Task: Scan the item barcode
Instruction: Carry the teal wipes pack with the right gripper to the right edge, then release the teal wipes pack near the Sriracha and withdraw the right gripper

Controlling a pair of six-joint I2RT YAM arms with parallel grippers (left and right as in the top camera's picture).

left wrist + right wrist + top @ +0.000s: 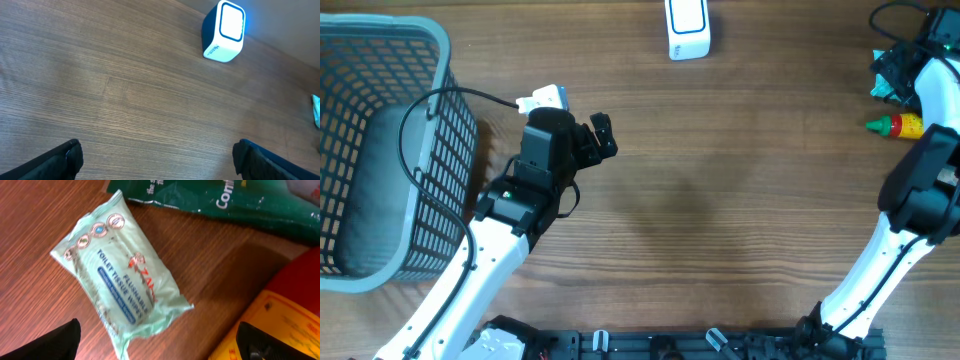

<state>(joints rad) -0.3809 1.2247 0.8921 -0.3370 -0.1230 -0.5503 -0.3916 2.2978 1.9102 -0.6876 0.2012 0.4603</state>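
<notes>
From above, the white barcode scanner (687, 28) stands at 12 o'clock, a grey basket (448, 150) at 9 and a sauce bottle (898, 125) at 3. Left wrist: the left gripper (157, 160) gapes wide over the table (125, 75), holding nothing. Right wrist: the right gripper (159, 337) is spread apart too and grips nothing. The toilet tissue pack (120, 280) lies flat at its 12 o'clock, with a green bag (220, 200) beyond
</notes>
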